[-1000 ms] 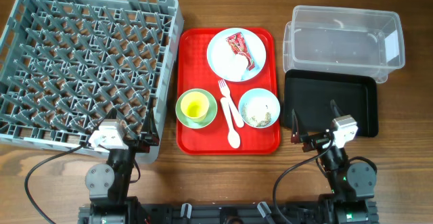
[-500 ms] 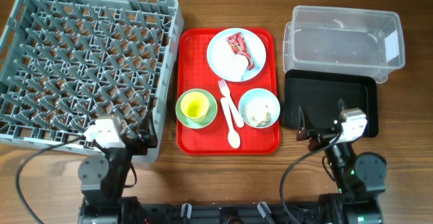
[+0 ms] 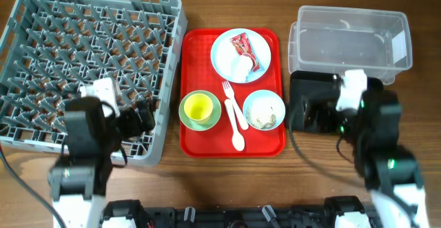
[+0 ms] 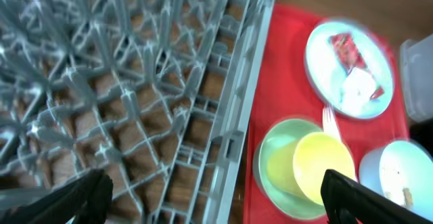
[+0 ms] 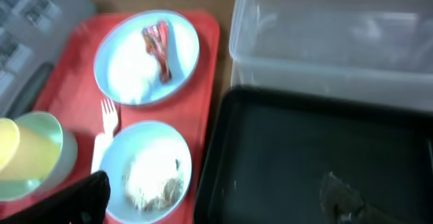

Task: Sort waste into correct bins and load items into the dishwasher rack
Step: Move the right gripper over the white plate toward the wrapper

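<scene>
The grey dishwasher rack [image 3: 69, 42] fills the left. On the red tray [image 3: 193, 56] a blue plate [image 3: 224, 59] carries a red wrapper [image 3: 242, 47] and a white tissue [image 3: 241, 67]. In front of it are a yellow-green cup [image 3: 198, 107] on its saucer [image 3: 213, 114], a white fork [image 3: 228, 96], a spoon [image 3: 237, 131] and a blue bowl [image 3: 264, 110] of beige scraps [image 5: 155, 176]. At the right stand the clear tub [image 3: 351, 42] and the black tray [image 3: 313, 83]. My left gripper [image 3: 141, 114] hangs open over the rack's front right corner. My right gripper [image 3: 310, 116] hangs open over the black tray. Both are empty.
Wooden table [image 3: 220, 180] shows in front of the tray and bins. In the left wrist view the rack wall [image 4: 237, 116] runs right beside the red tray [image 4: 284, 61]. The tub [image 5: 331, 34] sits just behind the black tray [image 5: 304, 156].
Both arms have swung up and away from the front edge: the left now over the rack's corner, the right over the black tray. The objects have not moved.
</scene>
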Robot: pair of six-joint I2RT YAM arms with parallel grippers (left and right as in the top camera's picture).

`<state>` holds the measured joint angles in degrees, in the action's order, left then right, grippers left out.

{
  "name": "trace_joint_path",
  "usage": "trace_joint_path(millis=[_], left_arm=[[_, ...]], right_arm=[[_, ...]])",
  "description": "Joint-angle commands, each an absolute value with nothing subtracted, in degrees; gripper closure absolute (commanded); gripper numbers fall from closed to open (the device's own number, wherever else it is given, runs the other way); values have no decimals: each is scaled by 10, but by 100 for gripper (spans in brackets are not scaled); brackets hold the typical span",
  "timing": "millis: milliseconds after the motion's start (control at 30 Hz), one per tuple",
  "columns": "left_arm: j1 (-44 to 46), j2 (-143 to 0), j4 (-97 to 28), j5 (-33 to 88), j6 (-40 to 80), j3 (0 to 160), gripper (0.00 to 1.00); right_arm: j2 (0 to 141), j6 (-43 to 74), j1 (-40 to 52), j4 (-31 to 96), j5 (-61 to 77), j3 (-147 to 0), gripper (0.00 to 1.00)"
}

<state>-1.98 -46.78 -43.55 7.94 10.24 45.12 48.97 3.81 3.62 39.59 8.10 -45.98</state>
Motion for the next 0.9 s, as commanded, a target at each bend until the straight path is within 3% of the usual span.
trace_joint_path(millis=[0, 100, 233, 467, 867], left_arm=[[-17, -531, -492, 76, 107, 529, 0], [-17, -548, -514, 79, 110, 544, 0], [-17, -548, -535, 79, 109, 544, 0], [-17, -549, -546, 79, 110, 543, 0], [-17, -549, -545, 79, 110, 543, 0]], right_arm=[[571, 17, 40, 446, 88, -553, 0], [618, 19, 40, 470, 99, -588, 0], [641, 6, 40, 456, 222, -599, 0], [644, 85, 40, 503, 167, -671, 0], [784, 29, 79, 638, 143, -936, 0]])
